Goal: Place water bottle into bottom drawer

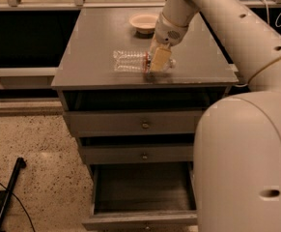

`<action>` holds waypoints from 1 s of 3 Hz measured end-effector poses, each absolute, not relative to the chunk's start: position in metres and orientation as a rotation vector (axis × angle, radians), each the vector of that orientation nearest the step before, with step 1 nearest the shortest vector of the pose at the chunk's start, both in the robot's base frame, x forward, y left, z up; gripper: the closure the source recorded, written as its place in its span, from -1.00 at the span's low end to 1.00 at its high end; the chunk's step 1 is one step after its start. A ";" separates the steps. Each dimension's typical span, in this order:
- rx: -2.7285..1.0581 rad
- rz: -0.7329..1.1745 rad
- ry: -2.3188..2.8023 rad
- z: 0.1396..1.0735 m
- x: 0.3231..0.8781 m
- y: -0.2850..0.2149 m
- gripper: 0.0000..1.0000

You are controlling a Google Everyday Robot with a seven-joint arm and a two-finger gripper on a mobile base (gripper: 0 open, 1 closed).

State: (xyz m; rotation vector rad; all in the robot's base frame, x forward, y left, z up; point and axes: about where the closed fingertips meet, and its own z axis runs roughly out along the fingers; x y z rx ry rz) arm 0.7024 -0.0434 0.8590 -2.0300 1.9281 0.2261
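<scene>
Camera view: nearest, on the right, bulks the robot's white arm [246, 163]. Just left of it the bottom drawer [140, 195] stands pulled out, its dark inside bare as far as can be seen. Above it the middle drawer [144, 154] and the top drawer [142, 124] are each drawn out a little. On the grey cabinet top [96, 37] the water bottle [129, 61] lies on its side near the front edge, neck end toward the right. The gripper [158, 62] is down at that neck end, right against the bottle; it has just closed on it. Farther back sits a beige bowl [143, 22], well apart from the bottle.

The step in hand looks like the grasp. Next comes a firm hold, a lift clear of the top, then a swing forward past the upper drawers and down to the open drawer.
</scene>
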 end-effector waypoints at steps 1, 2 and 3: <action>-1.927 0.208 1.828 0.899 0.669 -0.075 1.00; -1.811 0.078 1.740 0.955 0.618 -0.100 1.00; -1.770 -0.108 1.707 0.964 0.581 -0.127 1.00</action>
